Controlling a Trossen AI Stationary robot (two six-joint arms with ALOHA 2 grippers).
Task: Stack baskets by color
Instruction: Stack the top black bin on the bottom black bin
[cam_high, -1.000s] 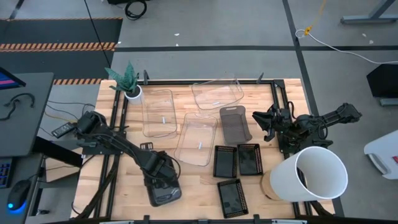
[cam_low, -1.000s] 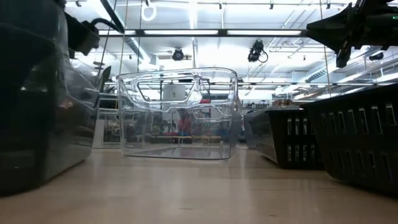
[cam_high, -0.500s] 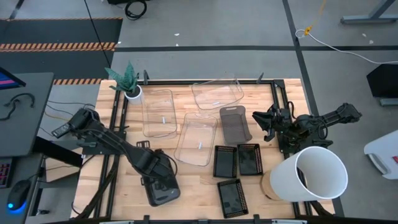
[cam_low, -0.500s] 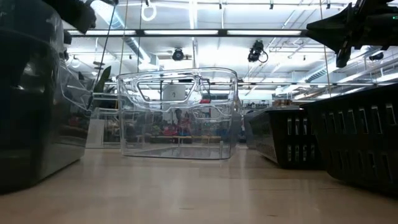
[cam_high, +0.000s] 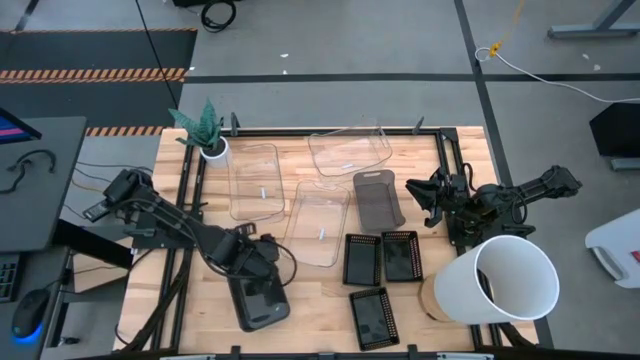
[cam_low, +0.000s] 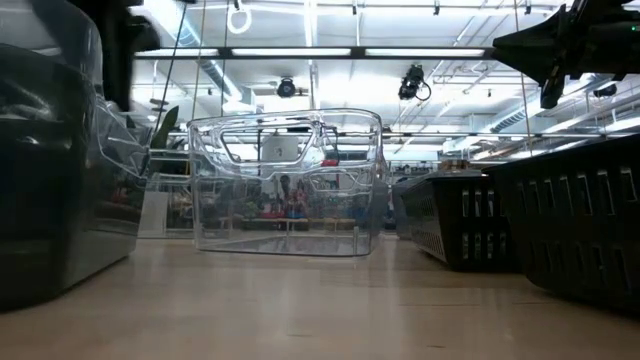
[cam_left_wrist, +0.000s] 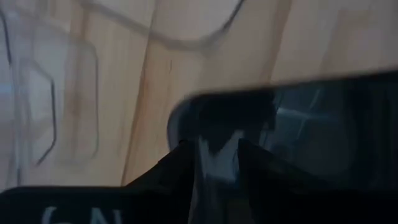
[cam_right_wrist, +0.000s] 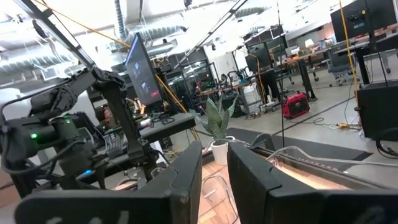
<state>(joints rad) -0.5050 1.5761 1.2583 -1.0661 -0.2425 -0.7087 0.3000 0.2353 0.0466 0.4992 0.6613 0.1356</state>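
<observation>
Three grey baskets: two nested at the table's near-left edge under the left gripper, the other mid-table, just beside the clear ones. So grey is only partly stacked yet.

Three clear baskets, all single: one near the plant pot, one at the far edge, one in the middle. No nesting visible.

Three black mesh baskets also lie flat and separate: two side by side, touching or nearly so, and a third nearer the front edge.

My read: one grey basket stacked so far, most of the job is left, w/ grey the color apparently being worked.

Left gripper hangs over the far end of the near-left grey stack; in its wrist view the fingers are spread w/ a gap between them, nothing pinched, basket rim just ahead.

Right gripper waits raised at the table's right side by the white bucket. Its fingers stand apart w/ a narrow gap, holding nothing.
</observation>
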